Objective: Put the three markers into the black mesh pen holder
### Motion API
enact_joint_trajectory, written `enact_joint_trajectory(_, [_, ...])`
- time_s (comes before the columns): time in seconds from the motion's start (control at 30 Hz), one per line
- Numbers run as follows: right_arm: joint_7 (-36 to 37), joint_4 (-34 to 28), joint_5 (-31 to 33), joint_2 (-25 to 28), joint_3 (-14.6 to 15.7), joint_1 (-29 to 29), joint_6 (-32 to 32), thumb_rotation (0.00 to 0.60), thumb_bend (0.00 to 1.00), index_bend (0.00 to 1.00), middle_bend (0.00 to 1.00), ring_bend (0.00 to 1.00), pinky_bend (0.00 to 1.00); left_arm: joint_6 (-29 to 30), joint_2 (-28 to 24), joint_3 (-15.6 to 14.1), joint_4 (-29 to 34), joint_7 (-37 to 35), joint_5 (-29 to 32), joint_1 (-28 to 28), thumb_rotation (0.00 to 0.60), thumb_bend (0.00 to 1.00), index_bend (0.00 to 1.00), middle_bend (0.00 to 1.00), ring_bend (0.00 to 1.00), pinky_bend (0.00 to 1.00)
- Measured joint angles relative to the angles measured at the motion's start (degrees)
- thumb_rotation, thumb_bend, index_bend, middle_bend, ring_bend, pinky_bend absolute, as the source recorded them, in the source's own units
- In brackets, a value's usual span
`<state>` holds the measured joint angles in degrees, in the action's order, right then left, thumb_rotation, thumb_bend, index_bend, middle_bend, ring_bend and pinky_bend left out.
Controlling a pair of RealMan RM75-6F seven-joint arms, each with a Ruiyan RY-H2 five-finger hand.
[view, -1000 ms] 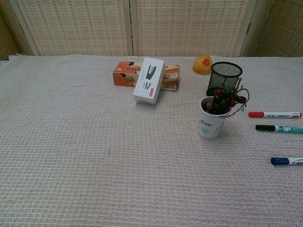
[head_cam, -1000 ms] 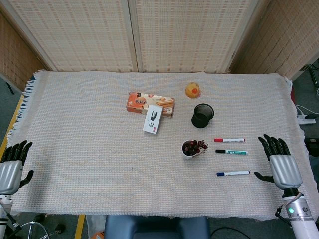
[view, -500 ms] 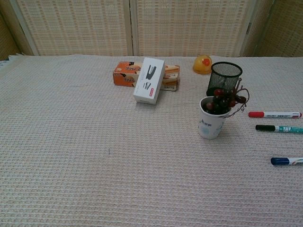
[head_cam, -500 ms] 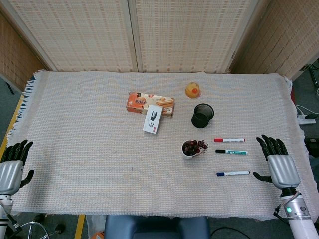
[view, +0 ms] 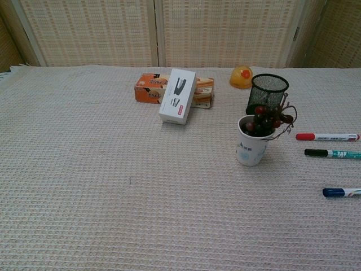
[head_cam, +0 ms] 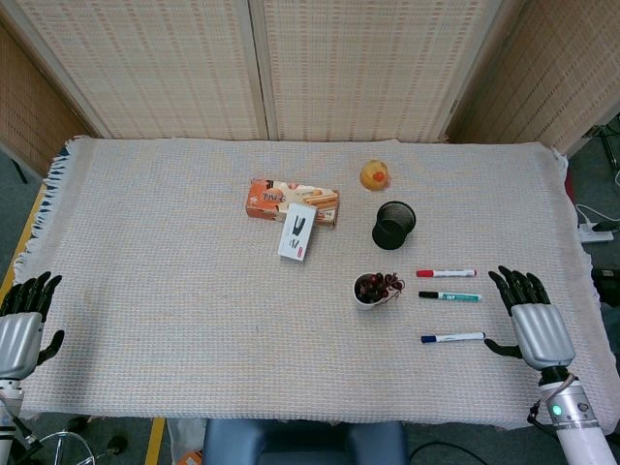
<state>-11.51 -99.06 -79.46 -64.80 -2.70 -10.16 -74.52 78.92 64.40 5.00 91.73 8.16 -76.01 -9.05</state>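
Since the earlier frame the right hand (head_cam: pixel 536 325) has been drawn nearer the table's front edge and the markers; nothing else is shifted. The left hand (head_cam: pixel 21 329) is held at the front-left corner; both hands are empty, fingers spread. The black mesh pen holder (head_cam: pixel 393 224) stands right of centre. Towards the right edge lie the slim red-capped marker (head_cam: pixel 446 273), black-capped marker (head_cam: pixel 449 296) and blue-capped marker (head_cam: pixel 452 338). They are judged light, stiff and smooth, best pinched mid-barrel.
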Motion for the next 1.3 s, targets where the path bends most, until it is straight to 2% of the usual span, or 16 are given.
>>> enact_joint_trajectory(0.17, [0.2,-0.3,-1.1,-0.3,0.6,-0.4,0.7,0.6,0.0,0.04,0.0,0.0,0.0,0.5,-0.5,0.1,0.5,-0.7,-0.4,0.2,0.6,0.32,0.0,0.0,0.0,0.03])
enact_joint_trajectory(0.33, [-0.5,-1.2,-1.7,-0.7,1.0,-1.5,2.7,0.6,0.0,0.21,0.0,0.0,0.0,0.2,-0.7,0.0,0.6,-1.1,-0.5,0.2,0.6,0.32,0.0,0.0,0.0,0.03])
enact_joint_trajectory(0.4, [-1.2,-1.5,-1.6,-0.9,1.1,-2.1,4.1,0.6,0.0,0.22,0.0,0.0,0.0,0.1,-0.8,0.0,0.7,-1.2,-0.5,0.1,0.6,0.32,0.0,0.0,0.0,0.03])
enact_joint_trajectory(0.7, [-9.4,-2.0,3.7,-3.1,1.6,-6.3,12.3,0.6,0.0,0.23,0.0,0.0,0.0,0.4,-0.7,-0.1,0.6,-1.1,-0.7,0.2,0.6,0.32,0.0,0.0,0.0,0.03])
enact_joint_trajectory(0.87, [-12.3,-0.2,8.1,-4.0,1.6,-8.5,15.9,0.6,0.0,0.23,0.0,0.0,0.0,0.2,-0.5,-0.2,0.5,-0.7,-0.7,0.1,0.6,0.32,0.0,0.0,0.0,0.03])
enact_joint_trajectory(0.97, [-12.2,1.9,9.4,-5.0,1.5,-9.6,17.7,0.6,0.02,0.26,0.0,0.0,0.0,0.3,-0.5,-0.1,0.6,-0.7,-0.7,0.2,0.6,0.32,0.0,0.0,0.0,0.03])
enact_joint_trajectory(1.13, [-11.6,4.6,10.0,-6.9,1.9,-11.3,20.4,0.6,0.11,0.37,0.0,0.0,0.0,0.7,-0.6,0.1,0.6,-0.8,-0.5,0.4,0.6,0.32,0.0,0.0,0.0,0.03])
enact_joint_trajectory(1.3, [-10.7,6.9,10.2,-8.8,2.0,-12.3,21.4,0.6,0.15,0.46,0.0,0.0,0.0,0.7,-0.7,0.2,0.6,-0.9,-0.4,0.4,0.6,0.32,0.0,0.0,0.0,0.03])
